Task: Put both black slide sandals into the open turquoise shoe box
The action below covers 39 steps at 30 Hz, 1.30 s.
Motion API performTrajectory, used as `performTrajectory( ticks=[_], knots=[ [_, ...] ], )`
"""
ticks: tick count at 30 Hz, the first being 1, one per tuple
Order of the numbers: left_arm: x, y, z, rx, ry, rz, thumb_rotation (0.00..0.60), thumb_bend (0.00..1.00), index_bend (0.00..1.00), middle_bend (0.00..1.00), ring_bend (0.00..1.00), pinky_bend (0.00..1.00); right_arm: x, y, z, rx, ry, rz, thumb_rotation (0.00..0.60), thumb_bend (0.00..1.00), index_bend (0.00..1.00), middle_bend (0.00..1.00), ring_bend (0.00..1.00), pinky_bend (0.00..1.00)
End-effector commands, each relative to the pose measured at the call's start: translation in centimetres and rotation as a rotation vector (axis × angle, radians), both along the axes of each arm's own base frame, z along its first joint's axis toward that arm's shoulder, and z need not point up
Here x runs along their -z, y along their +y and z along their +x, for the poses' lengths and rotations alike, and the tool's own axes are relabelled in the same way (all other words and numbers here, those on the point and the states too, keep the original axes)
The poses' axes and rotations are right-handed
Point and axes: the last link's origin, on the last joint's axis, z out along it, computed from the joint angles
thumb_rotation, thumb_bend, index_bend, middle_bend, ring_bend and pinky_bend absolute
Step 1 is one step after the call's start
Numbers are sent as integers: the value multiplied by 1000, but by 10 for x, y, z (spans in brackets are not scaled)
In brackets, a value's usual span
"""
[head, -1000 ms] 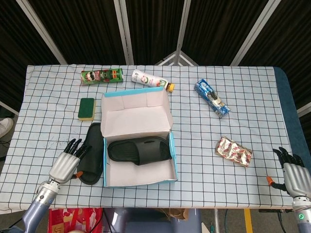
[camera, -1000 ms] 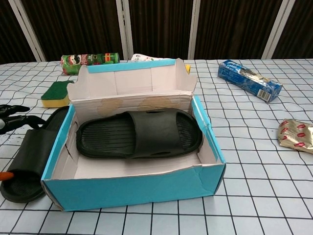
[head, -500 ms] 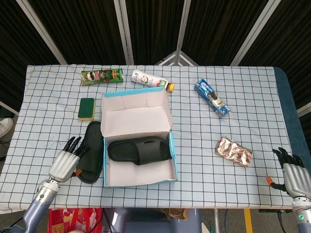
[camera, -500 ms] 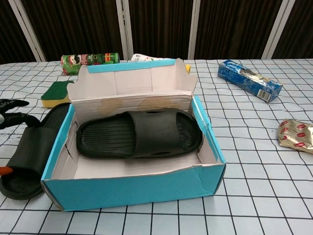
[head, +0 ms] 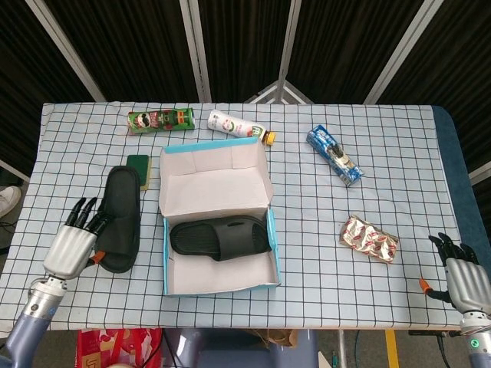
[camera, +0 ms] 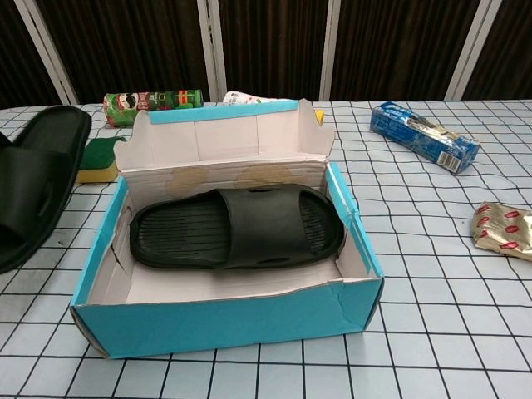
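The open turquoise shoe box [head: 275, 253] [camera: 224, 326] stands mid-table with one black slide sandal [head: 221, 236] [camera: 237, 226] lying flat inside it. My left hand [head: 71, 247] grips the near end of the second black sandal [head: 120, 218] [camera: 33, 191], which is raised off the table to the left of the box, its toe pointing toward me. In the chest view only the sandal shows, not the hand. My right hand [head: 460, 276] is off the table's front right corner, fingers apart and holding nothing.
A green sponge [head: 140, 163] [camera: 100, 154] lies behind the held sandal, partly covered by it. At the back are a green chip can [head: 161, 119] [camera: 152, 104] and a white bottle [head: 239, 127]. A blue packet [head: 334, 155] [camera: 424, 135] and a foil packet [head: 370, 238] [camera: 503, 229] lie on the right.
My left hand has taken hold of the sandal beside the box and lifted it off the table, up and to the left. The right hand has stayed put.
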Motion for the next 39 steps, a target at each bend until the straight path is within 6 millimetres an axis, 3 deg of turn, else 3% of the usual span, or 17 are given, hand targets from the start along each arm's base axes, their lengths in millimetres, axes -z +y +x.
performTrajectory(
  ticks=[1,5,7,11,16,20,24,28,39],
  knots=[
    [-46,-2,25,124,31,87,600,281,445,419,2,16,1,0,1,-3,-2,3,600,291,130,77,157,72],
    [-72,5,67,348,94,150,600,281,447,419,3,17,1,1,3,-10,-4,5,600,291,130,77,158,72],
    [-75,7,85,448,145,158,600,281,448,419,3,17,1,1,4,-11,-4,5,600,291,130,77,158,72],
    [-60,9,126,675,268,89,600,281,449,415,3,17,1,2,4,-11,-5,3,600,292,130,77,157,72],
    [-29,12,156,902,443,-66,600,301,449,413,3,17,0,2,3,-8,-7,4,600,291,130,77,158,72],
    [-7,13,164,1073,567,-153,600,308,449,415,3,17,0,2,2,-4,-7,6,600,291,130,77,158,72],
    [12,20,164,1151,663,-212,600,309,449,415,3,17,0,2,2,-2,-6,7,600,291,130,77,158,72],
    [34,31,176,1256,710,-240,600,310,449,416,3,17,1,1,1,5,-6,15,600,291,130,77,158,72],
    [56,41,177,1291,725,-256,600,312,449,417,3,17,1,0,-1,12,-6,16,600,291,130,77,157,72]
  ],
)
